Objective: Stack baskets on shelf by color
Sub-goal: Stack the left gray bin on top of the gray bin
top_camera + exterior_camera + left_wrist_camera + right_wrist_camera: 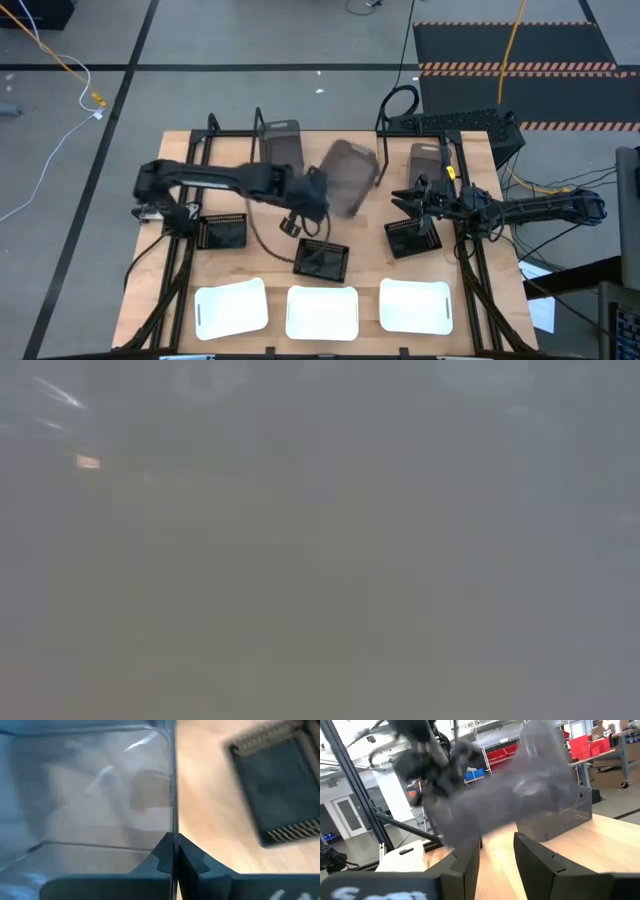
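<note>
Left hand [322,192] pinched on the wall of a large dark grey solid plastic basket [350,177], held tilted above the wooden counter [270,270] mid-back, arm reaching in from the left. Right hand [415,207] fingers apart, empty, over a small black mesh-walled basket [412,239] at right.

Overhead view, blurred low view, two close wrist views

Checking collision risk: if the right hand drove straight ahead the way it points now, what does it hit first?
Likely the grey basket carried by the left hand, moving across just ahead of the open right hand. Depth unclear.
</note>
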`<state>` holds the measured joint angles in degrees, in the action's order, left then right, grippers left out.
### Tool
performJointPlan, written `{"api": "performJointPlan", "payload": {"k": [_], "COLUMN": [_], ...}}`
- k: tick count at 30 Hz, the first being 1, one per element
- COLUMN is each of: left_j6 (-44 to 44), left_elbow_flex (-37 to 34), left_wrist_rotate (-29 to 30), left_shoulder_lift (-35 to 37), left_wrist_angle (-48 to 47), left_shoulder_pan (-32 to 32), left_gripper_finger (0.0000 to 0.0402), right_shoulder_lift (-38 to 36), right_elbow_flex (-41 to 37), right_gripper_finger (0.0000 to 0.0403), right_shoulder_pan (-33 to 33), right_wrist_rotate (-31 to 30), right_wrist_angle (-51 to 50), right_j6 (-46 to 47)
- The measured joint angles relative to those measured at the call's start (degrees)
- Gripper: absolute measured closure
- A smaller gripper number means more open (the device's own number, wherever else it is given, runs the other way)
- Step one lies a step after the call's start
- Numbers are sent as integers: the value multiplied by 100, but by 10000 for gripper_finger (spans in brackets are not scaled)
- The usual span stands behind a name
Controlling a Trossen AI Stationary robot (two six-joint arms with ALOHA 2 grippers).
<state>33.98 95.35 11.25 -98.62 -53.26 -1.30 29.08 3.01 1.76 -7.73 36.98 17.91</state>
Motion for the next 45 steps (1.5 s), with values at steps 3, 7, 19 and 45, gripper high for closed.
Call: {"api": "performJointPlan", "payload": {"k": [3,7,19,45], "left_j6": [-703,-1469,-1890,-1872], "left_elbow_flex": [91,98,-540,-1294], "left_wrist_rotate": [1325,1670,571,-369], "left_shoulder_lift": [419,761,624,653], "left_wrist_angle": [43,-379,-1330,-1290], "left_shoulder_pan": [101,536,1995,2155], "left_gripper_finger": [397,398,400,292], "right_shoulder_lift": [2,11,63,63], "right_elbow_flex": [0,0,0,0], "right_gripper_finger": [289,289,289,289], "right_shoulder_pan": [0,0,0,2], "right_wrist_rotate": [1,0,2,-138], "right_wrist_angle": [-13,-7,-15,-47], "right_j6": [1,28,44,30]}}
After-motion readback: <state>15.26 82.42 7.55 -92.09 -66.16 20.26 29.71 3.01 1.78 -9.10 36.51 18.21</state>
